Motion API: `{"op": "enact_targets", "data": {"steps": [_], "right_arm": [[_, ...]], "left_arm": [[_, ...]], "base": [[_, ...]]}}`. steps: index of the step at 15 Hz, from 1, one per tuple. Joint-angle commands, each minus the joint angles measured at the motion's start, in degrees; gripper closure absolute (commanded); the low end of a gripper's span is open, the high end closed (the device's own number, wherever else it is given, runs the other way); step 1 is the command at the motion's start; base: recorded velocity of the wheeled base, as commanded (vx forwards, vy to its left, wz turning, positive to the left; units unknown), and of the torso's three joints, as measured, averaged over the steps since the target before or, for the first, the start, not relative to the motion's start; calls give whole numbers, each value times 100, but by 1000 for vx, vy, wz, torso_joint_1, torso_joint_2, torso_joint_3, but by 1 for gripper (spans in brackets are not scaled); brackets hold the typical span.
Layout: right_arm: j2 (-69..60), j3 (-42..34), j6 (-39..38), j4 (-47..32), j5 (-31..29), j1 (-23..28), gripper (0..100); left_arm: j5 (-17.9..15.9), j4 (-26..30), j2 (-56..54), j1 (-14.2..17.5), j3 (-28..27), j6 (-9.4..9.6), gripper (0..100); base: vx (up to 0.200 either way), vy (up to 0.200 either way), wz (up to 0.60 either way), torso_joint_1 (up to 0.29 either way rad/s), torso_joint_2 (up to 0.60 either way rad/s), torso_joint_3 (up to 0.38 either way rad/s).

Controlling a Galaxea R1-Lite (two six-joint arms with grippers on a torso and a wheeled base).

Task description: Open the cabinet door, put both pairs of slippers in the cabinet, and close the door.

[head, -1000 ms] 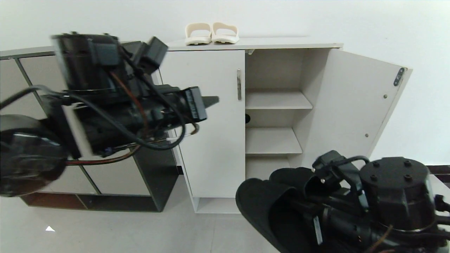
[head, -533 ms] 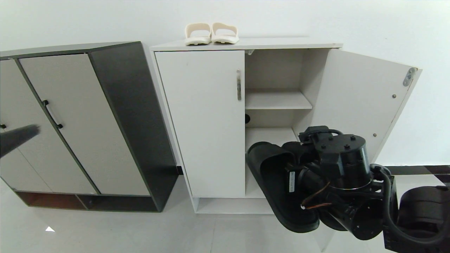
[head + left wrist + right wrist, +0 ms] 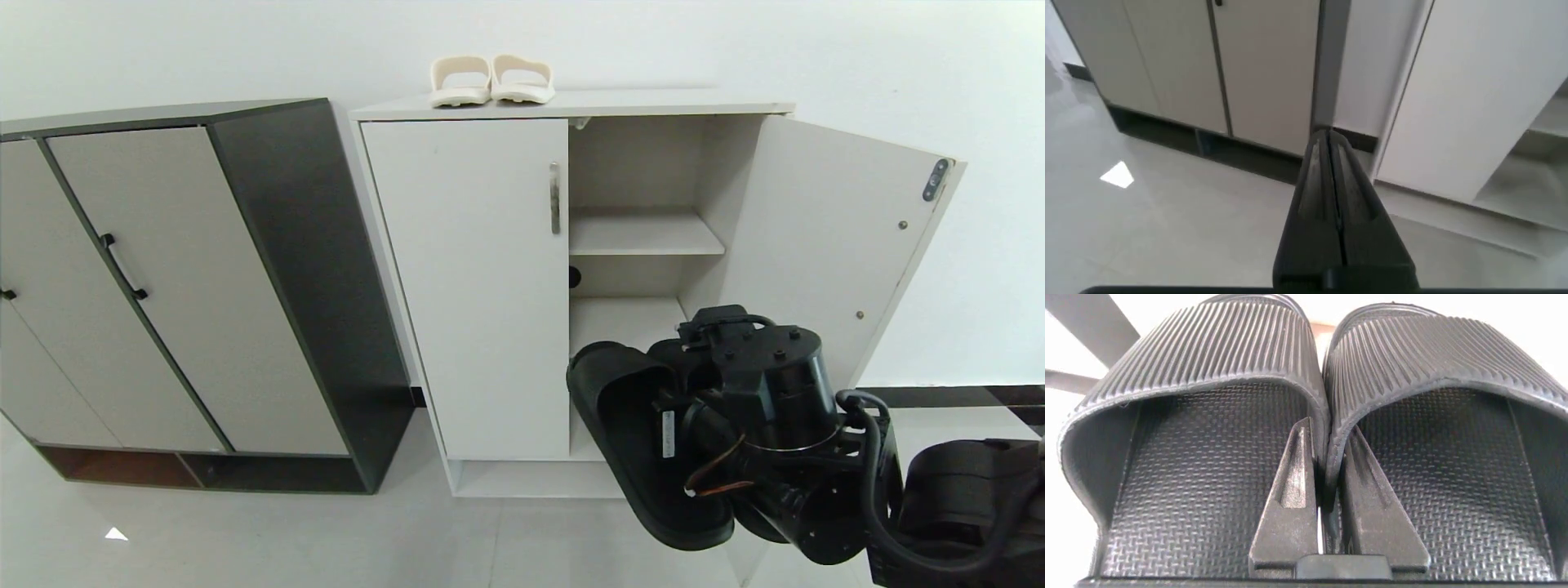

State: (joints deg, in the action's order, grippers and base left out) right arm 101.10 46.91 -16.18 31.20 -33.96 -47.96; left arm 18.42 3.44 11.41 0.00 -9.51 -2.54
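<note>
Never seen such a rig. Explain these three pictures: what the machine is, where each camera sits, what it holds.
It is a two-armed robot on wheels. The wide picture comes from its head camera, facing a white cabinet whose right door stands open, beside a dark cabinet. Cream slippers sit on its top. The other two pictures come from wrist cameras. The right end effector is shut on the black slippers, pinching their inner edges together, before the shelves. The left end effector is shut, holding nothing.
</note>
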Motion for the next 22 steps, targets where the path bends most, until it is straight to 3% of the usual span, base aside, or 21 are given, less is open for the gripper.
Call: {"op": "enact_targets", "data": {"steps": [1,2,4,5,7,8,9,10,11,12,14,16,18,22], "right_arm": [[33,-6,1,1,4,6,100],[33,-6,9,1,4,6,100],[33,-24,36,1,4,6,100],[33,-24,36,1,4,6,100],[33,-33,36,1,4,6,100],[42,-33,36,1,4,6,100],[94,-33,44,1,4,-3,100],[130,-24,71,53,4,-3,100],[156,-33,194,159,4,6,100],[244,-24,308,335,13,6,100],[411,-33,466,730,4,6,100],[490,-42,484,906,-5,6,100],[657,205,449,915,-128,23,100],[1334,706,422,941,-796,164,100]], "left_arm": [[-436,-1,-1080,-35,555,403,100],[-866,-106,-1141,-18,766,508,100],[-1693,-520,-1141,-18,916,254,100],[-1930,-528,-1141,-18,924,227,100],[-1974,-572,-1141,-18,933,482,100],[-2141,-572,-1141,-18,933,508,100],[-2167,-564,-1097,-18,933,412,100],[-1991,-484,-965,-35,916,139,100],[-1904,-484,-1018,-44,907,148,100],[-2185,-405,-1106,-35,898,359,100],[-2018,-265,-1000,0,924,473,100],[-2071,-300,-1132,-18,942,456,100],[-2062,-317,-1132,-18,942,298,100],[-2071,-317,-1132,-18,942,324,100]], "base": [[0,0,0,0,0,0],[0,0,0,0,0,0],[0,0,0,0,0,0],[0,0,0,0,0,0],[0,0,0,0,0,0],[0,0,0,0,0,0],[0,0,0,0,0,0],[0,0,0,0,0,0],[0,0,0,0,0,0],[0,0,0,0,0,0],[0,0,0,0,0,0],[0,0,0,0,0,0],[0,0,0,0,0,0],[0,0,0,0,0,0]]}}
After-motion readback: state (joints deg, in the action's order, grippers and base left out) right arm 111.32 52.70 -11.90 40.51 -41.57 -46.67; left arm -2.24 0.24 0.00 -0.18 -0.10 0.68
